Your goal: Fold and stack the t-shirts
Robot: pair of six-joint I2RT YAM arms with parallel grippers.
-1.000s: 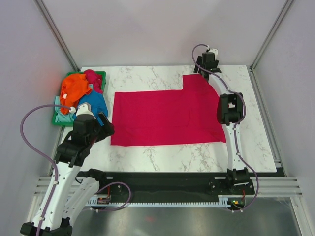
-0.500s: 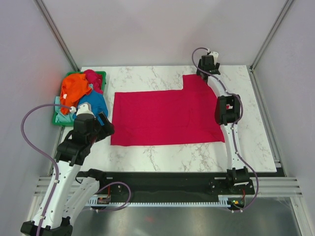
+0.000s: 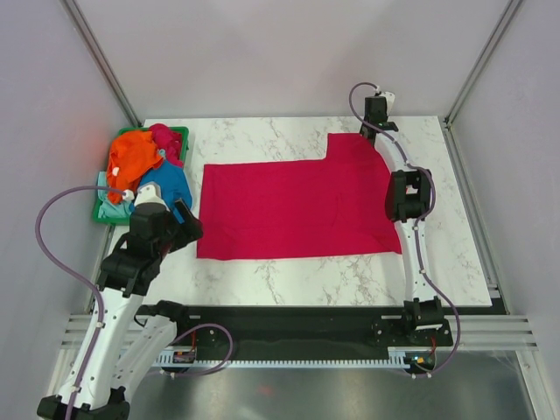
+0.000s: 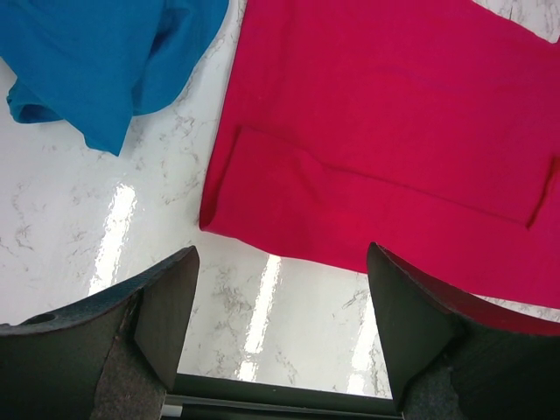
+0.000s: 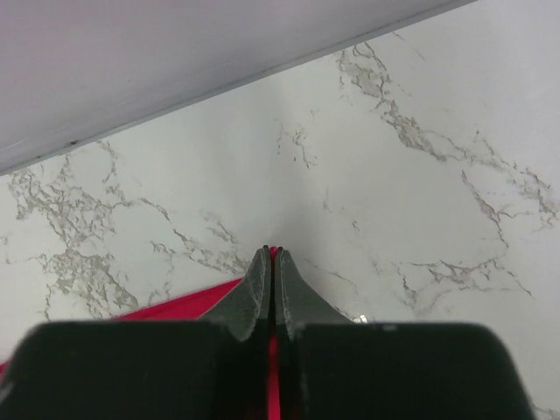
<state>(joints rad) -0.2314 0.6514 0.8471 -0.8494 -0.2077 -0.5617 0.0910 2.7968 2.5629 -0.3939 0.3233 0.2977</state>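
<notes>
A magenta-red t-shirt (image 3: 297, 206) lies spread flat on the marble table, one sleeve reaching toward the far right. My right gripper (image 5: 273, 254) is shut on that sleeve's far corner, a sliver of red cloth (image 5: 274, 367) pinched between the fingers; in the top view it sits at the back right (image 3: 374, 122). My left gripper (image 4: 280, 297) stands open just off the shirt's near left corner (image 4: 262, 219), holding nothing, and shows in the top view beside the basket (image 3: 179, 219). The orange t-shirt (image 3: 136, 156) and blue t-shirt (image 3: 166, 184) lie heaped in the basket, with a pale mint one (image 3: 109, 206) under them.
The green plastic basket (image 3: 179, 133) stands at the table's left edge, with blue cloth (image 4: 96, 61) spilling over its side. Metal frame posts rise at the back corners. A black rail (image 3: 289, 319) runs along the near edge by the arm bases.
My right gripper has moved slightly toward the far right and shut on the sleeve corner. The left arm and the shirts have not moved.
</notes>
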